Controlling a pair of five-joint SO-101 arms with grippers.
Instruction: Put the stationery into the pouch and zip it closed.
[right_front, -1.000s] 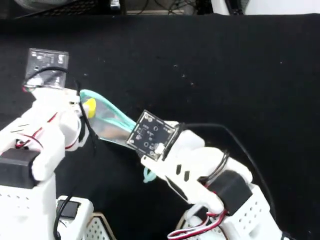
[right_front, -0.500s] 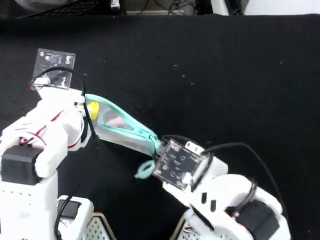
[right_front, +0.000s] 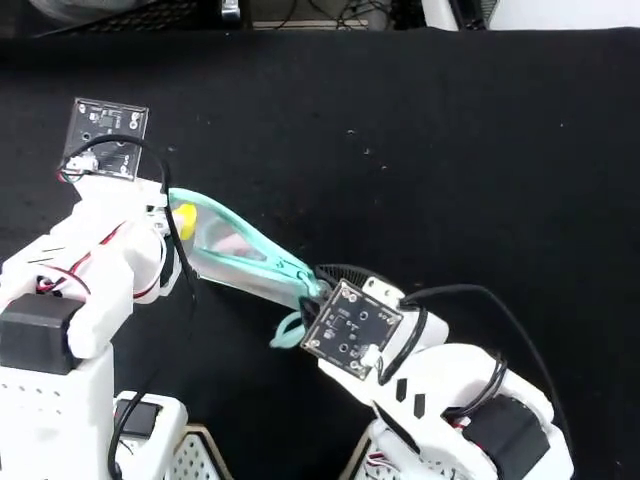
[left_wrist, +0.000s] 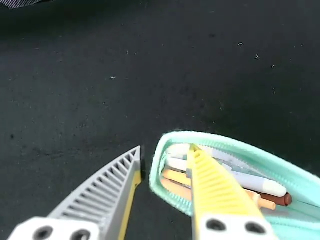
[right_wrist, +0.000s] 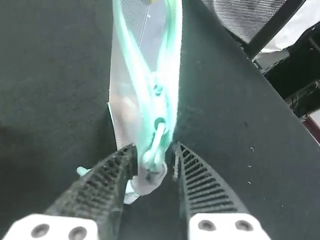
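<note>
Pouch (right_front: 240, 262) ran upper left to lower centre; my right gripper (right_wrist: 153, 152) was open around its zipper pull (right_wrist: 151, 172), left gripper (left_wrist: 165, 147) agape.

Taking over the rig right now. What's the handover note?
Left claw: open, straddling the rim of the pouch at its open end, one finger inside the mouth.
Right claw: at the zip pull on the pouch's other end; open around it.
Done: stationery lies inside the pouch.
Left: the zip is open along most of its length. Run the pull to the left claw's end.
</note>
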